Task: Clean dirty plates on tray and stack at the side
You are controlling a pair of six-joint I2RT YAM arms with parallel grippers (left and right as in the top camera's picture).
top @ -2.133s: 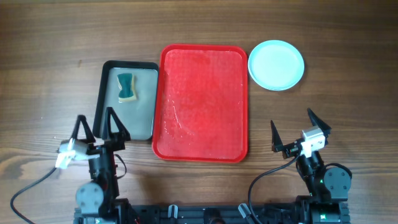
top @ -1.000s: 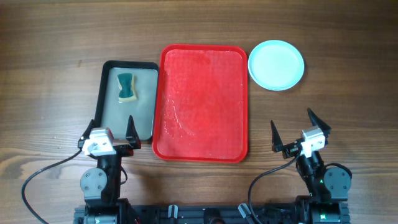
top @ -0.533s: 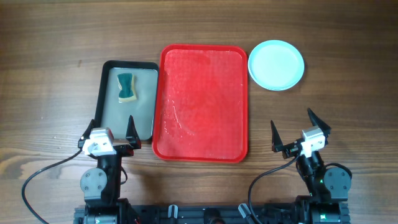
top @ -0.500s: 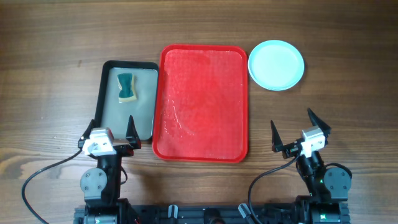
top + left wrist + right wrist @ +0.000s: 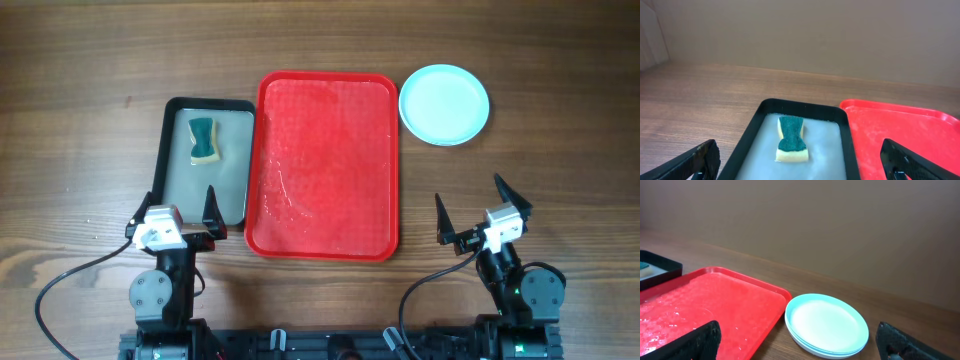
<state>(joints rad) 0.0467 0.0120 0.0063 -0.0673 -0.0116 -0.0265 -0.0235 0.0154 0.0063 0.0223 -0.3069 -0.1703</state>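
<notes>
Currently, the plates (image 5: 444,104) sit stacked just beside the tray (image 5: 325,165). The left gripper (image 5: 176,206) and right gripper (image 5: 471,204) stand spread wide, empty.

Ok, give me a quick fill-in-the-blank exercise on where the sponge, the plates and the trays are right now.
1. The sponge lies in the smaller tray, whose rim is ____.
2. The plates sit stacked on the table, off the red tray, on its ____ side seen from overhead.
3. The left pincer and the right pincer both stand ____.
Missing words: black; right; open.
</notes>
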